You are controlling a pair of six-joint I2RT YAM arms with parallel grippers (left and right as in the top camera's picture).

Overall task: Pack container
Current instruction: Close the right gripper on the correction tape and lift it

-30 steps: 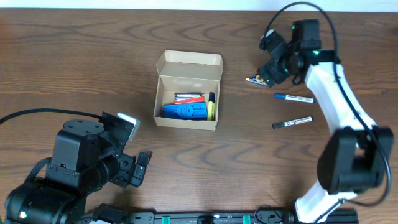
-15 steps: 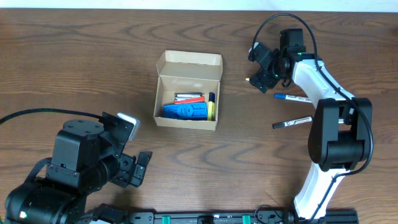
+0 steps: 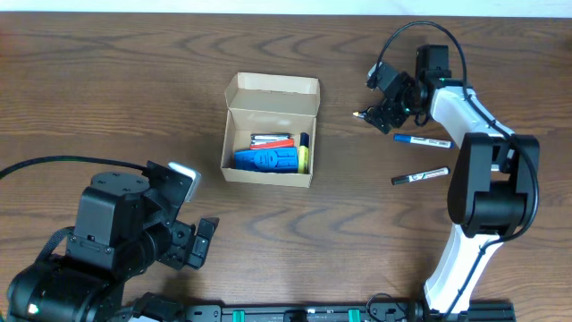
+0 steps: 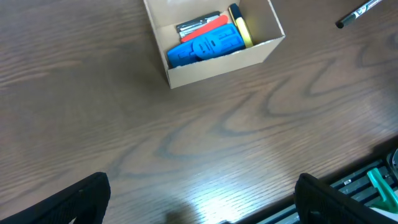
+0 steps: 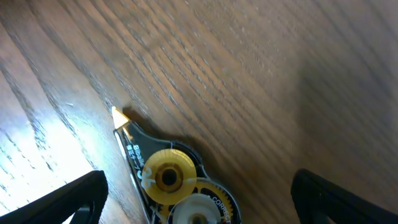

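The tan cardboard container (image 3: 268,143) stands open at mid-table, flap lid up at the back. It holds a blue object, a red pen and a yellow-and-blue marker, and also shows in the left wrist view (image 4: 214,43). A correction tape dispenser (image 5: 174,183) with yellow gears lies on the table; overhead only its tip (image 3: 359,114) shows. My right gripper (image 3: 386,114) is open directly over it, fingers (image 5: 199,196) on either side. My left gripper (image 3: 183,237) is open and empty near the front left, fingers (image 4: 199,199) above bare table.
A blue-capped marker (image 3: 422,140) and a black marker (image 3: 420,176) lie right of the container. The black marker's tip shows in the left wrist view (image 4: 357,12). The table's front edge and a rail run below the left arm.
My right gripper has come down toward the correction tape dispenser, swinging left and then back right. The left arm and the container have not moved.
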